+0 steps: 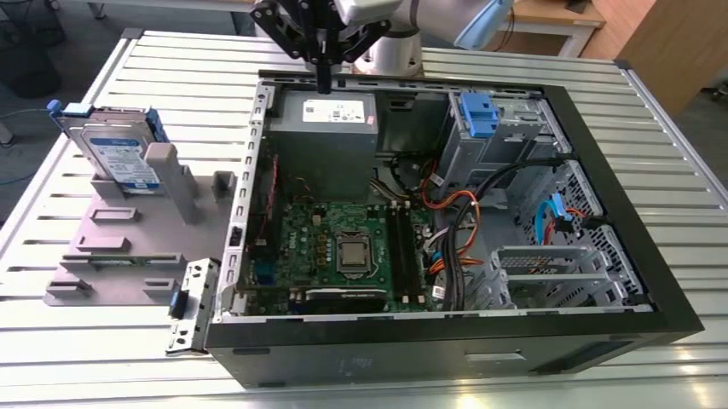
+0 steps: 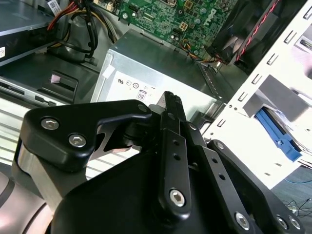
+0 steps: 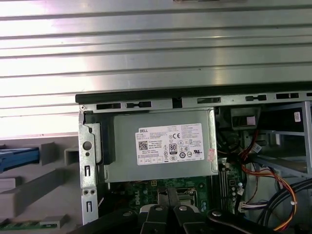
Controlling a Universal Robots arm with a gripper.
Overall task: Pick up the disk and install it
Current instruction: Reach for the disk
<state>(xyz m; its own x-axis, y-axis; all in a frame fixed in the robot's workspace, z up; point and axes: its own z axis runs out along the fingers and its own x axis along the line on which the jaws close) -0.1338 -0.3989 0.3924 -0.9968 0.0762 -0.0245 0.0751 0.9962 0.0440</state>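
The exterior view showed the whole work area: an open black metal computer case (image 1: 455, 349) lay on its side on a slatted silver metal table (image 1: 114, 366). A flat grey plastic fixture plate (image 1: 125, 247) lay on the table just beside the case, toward the exterior view's left. The disk (image 1: 119, 158), a flat rectangular silver metal drive with a white-and-blue label and a blue plastic carrier frame, stood on edge in that fixture, at its far end.

The first wrist view showed the grey boxy metal power supply (image 3: 163, 146) face-on, white sticker uppermost, with the table slats (image 3: 156, 48) beyond the case wall. The second wrist view showed the black linkage of the pincer (image 2: 170, 100) at close range, with the power supply (image 2: 156, 68) under it and the green circuit motherboard (image 2: 161, 19) beyond.

The disk was well apart from the pincer (image 1: 324, 85), outside the case and toward the exterior view's left of it. The pincer hung above the far end of the case, over the power supply (image 1: 330, 128), without touching it.

In the first wrist view the two black fingers (image 3: 163, 197) lay pressed together with no gap between them. The pincer (image 3: 168, 192) was fully closed and had hold of nothing.
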